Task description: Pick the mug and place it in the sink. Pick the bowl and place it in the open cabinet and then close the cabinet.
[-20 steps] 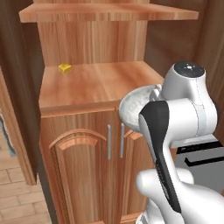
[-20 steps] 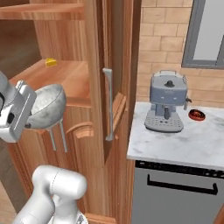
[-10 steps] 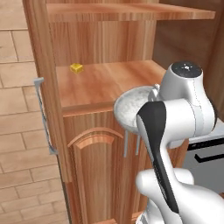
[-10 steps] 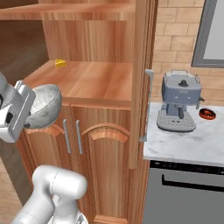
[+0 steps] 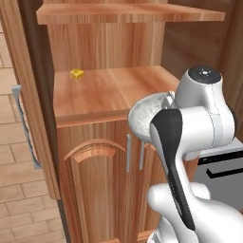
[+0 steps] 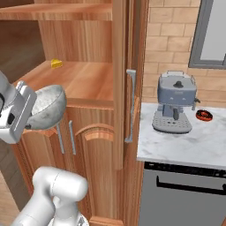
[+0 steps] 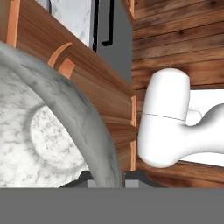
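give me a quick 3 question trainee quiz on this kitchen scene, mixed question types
1. True or false: the gripper is shut on the rim of the bowl.
2. What lies on the open cabinet's lower shelf? A) a red apple B) a small yellow block C) a white mug
3. Fill in: on the marble counter to the right of the cabinet stands a grey ____ machine, with a small red dish beside it.

Key
1. True; the bowl is held in front of the cabinet, not yet on the shelf.
2. B
3. coffee
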